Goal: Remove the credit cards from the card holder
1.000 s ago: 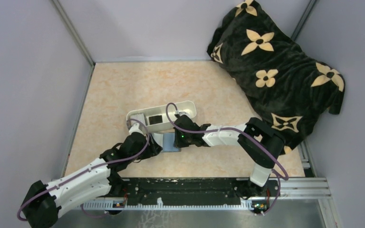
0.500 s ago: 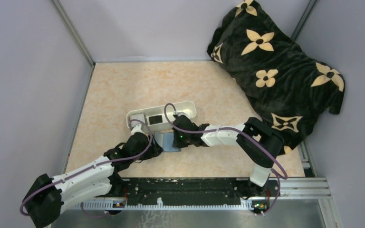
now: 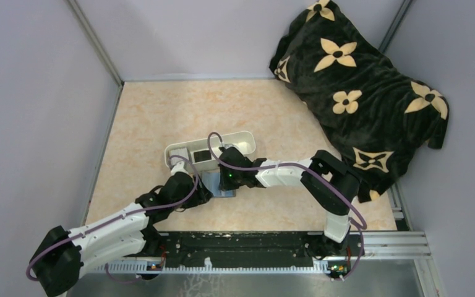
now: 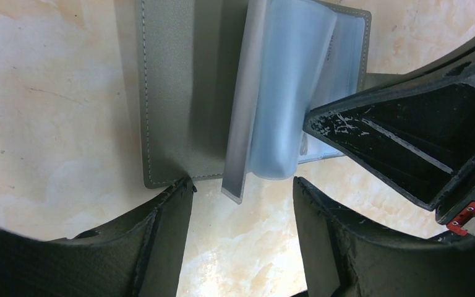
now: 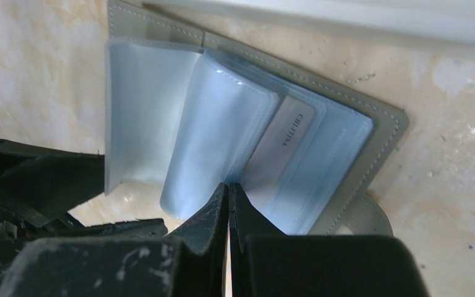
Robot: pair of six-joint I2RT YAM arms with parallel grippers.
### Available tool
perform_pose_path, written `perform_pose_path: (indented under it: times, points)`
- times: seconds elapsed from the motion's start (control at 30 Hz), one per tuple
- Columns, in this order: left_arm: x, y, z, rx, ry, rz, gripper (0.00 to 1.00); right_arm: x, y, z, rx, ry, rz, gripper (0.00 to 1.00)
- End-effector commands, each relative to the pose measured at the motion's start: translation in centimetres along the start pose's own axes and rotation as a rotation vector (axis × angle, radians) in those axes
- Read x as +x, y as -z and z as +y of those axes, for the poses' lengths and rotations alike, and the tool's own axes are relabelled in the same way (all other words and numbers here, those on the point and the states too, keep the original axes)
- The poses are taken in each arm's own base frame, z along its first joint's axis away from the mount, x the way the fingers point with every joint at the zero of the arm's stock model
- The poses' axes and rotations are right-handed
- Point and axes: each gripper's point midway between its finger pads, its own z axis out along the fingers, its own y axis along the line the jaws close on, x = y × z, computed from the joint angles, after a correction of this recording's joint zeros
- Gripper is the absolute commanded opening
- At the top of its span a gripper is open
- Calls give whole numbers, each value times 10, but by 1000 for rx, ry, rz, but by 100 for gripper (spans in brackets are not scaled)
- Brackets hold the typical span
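- Gripper R (image 5: 227, 185): jaws together, tips on clear sleeves of card holder (image 5: 380, 133).
- Gripper L (image 4: 242, 184): jaws apart, straddling holder's edge.
- Holder open on table (image 3: 154, 111), just beside white tray (image 3: 241, 140); pale card (image 5: 294, 133) in a sleeve.

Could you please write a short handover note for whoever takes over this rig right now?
Left gripper: open, at the edge of the card holder, holding nothing.
Right gripper: shut, tips on the holder's clear sleeves.
Card holder: lying open on the table beside the white tray.
Done: one black card is in the tray.
To do: at least one pale card is in a sleeve.
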Motion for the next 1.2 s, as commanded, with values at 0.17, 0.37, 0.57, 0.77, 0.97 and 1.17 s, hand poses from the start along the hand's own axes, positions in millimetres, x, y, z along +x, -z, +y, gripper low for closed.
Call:
perform_pose_path:
  times: [0.17, 0.37, 0.57, 0.77, 0.97, 1.17]
  points:
    - [5, 9, -1, 31, -1, 22, 66, -14, -10, 19, -40, 30, -20, 0]
    - [0, 19, -3, 53, 7, 0, 66, -20, -17, 27, -61, 36, -20, 0]
    - [1, 24, 4, 32, 17, -3, 66, -23, -21, 34, -80, 39, -22, 0]
    - [-19, 41, 14, -33, 26, -85, 66, -19, -30, 33, -85, 36, -5, 0]
    - [-45, 55, 19, -71, 62, -207, 66, -15, -31, 31, -85, 40, 7, 0]
    - [-60, 56, 30, -198, 47, -248, 66, -13, -30, 31, -87, 46, 15, 0]
